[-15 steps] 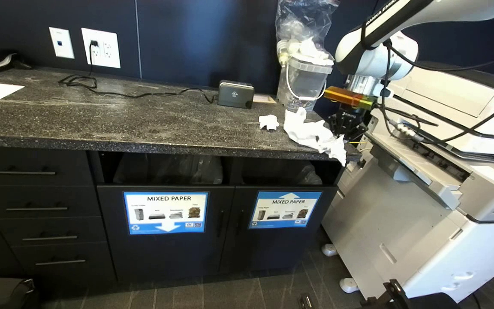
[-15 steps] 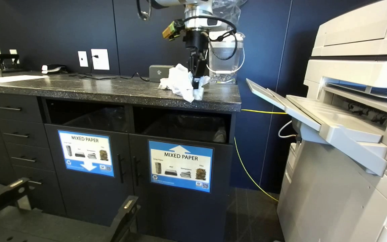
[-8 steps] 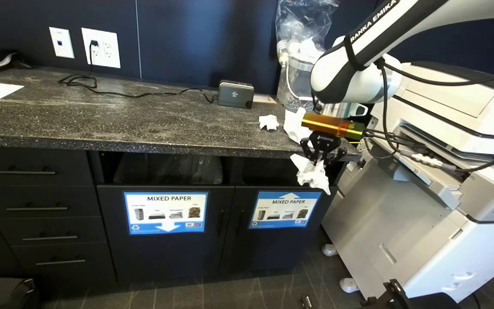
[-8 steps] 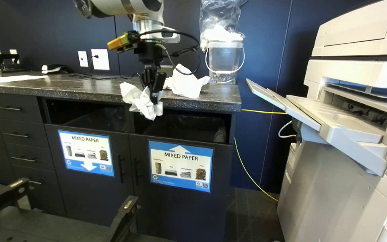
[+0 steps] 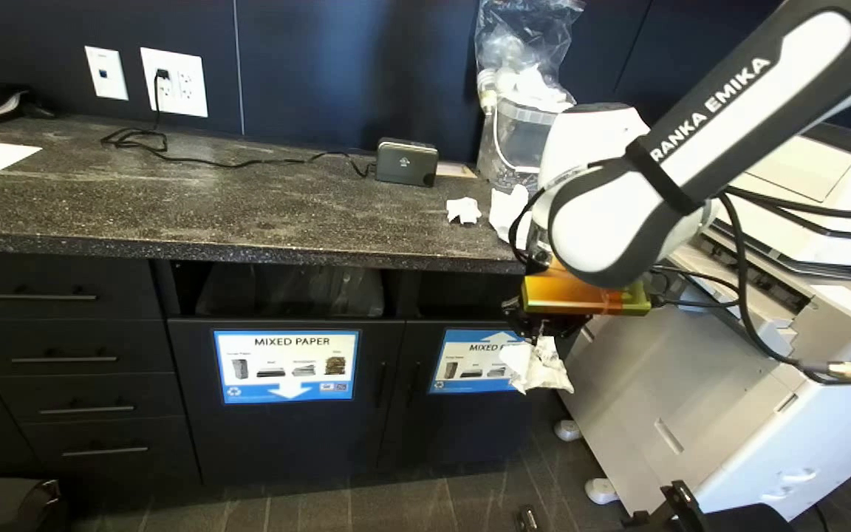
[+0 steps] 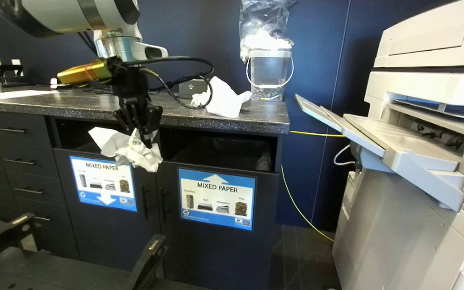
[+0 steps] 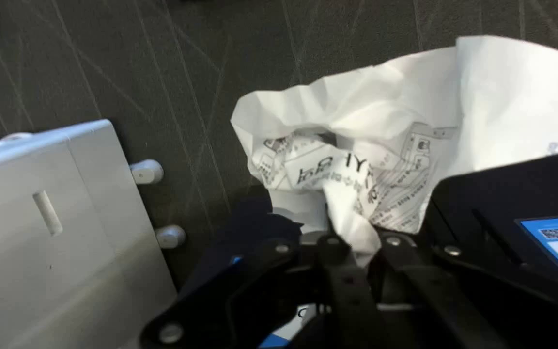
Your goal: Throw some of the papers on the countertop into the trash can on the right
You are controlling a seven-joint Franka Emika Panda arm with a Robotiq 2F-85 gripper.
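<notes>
My gripper (image 6: 148,139) is shut on a crumpled white paper (image 6: 135,155) with printed text. The fingers (image 7: 356,247) pinch one twisted end and the rest spreads beyond them in the wrist view. The gripper points down in front of the cabinet, with the paper below the level of the countertop (image 6: 75,106). A larger white paper (image 6: 226,98) and a small wad (image 5: 463,210) lie on the countertop near its right end. The trash can on the right (image 6: 216,245) has an open rectangular slot (image 6: 224,151) and a blue-and-white sign; the held paper is outside it.
A like bin with a sign (image 6: 103,183) stands to the left. A clear bucket (image 6: 271,70) with a plastic bag and a small grey box (image 5: 406,162) stand at the back of the countertop. A white printer (image 6: 413,169) stands to the right. A dark chair (image 6: 75,266) is in front.
My gripper has lifted a paper off the countertop's right end, carried it forward past the front edge and lowered it. The larger paper and small wad stay on the countertop.
</notes>
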